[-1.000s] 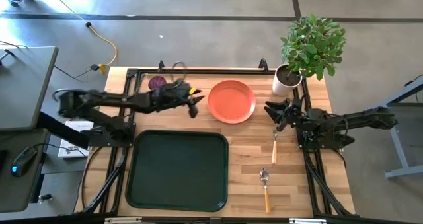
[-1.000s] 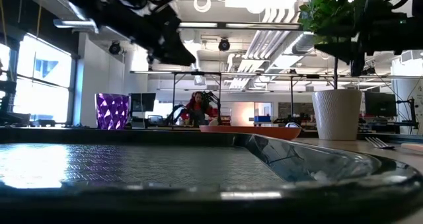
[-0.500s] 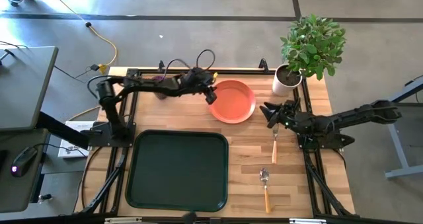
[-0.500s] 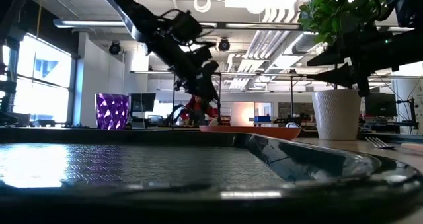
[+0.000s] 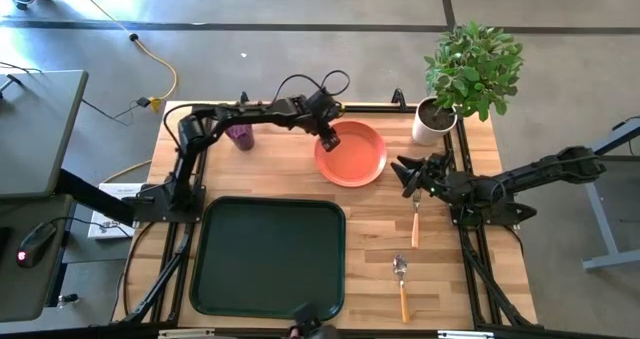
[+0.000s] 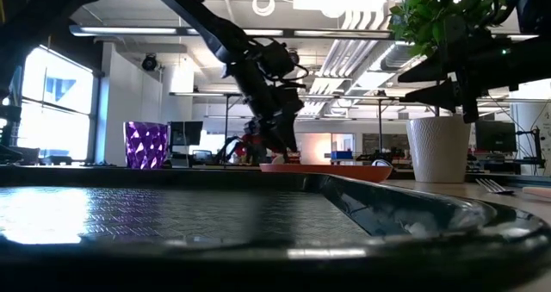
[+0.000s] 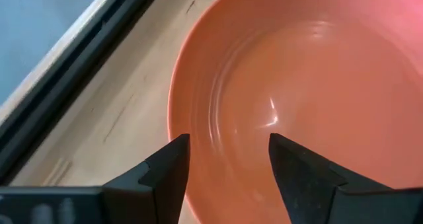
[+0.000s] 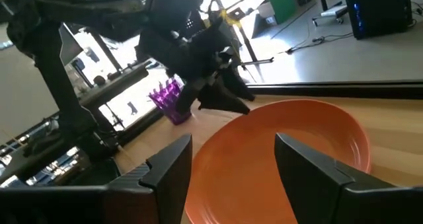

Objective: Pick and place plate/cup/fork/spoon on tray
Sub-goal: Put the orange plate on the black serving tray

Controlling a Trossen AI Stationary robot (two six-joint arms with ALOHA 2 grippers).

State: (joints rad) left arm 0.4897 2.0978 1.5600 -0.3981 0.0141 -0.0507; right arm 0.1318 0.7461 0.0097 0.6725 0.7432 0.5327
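Note:
The orange-red plate (image 5: 352,153) lies flat at the table's far middle. My left gripper (image 5: 329,139) is open just above the plate's far-left rim (image 7: 182,85); one finger is over the rim and the other over the plate's inside, and I see no touch. My right gripper (image 5: 404,169) is open and empty in the air to the right of the plate (image 8: 291,145). The purple cup (image 5: 238,134) stands at the far left. The fork (image 5: 415,219) and the spoon (image 5: 402,284) lie on the wood to the right of the dark tray (image 5: 268,256).
A white pot with a green plant (image 5: 432,121) stands at the table's far right corner, close behind my right gripper. Black frame rails run along the table's far edge (image 5: 300,107) and down its left and right sides.
My left gripper has swung from near the cup toward the table's right and far edge and come down to the plate's far-left rim, its arm now stretched along the far edge. My right gripper has moved a little toward the plate. Plate, cup, fork and spoon have stayed put.

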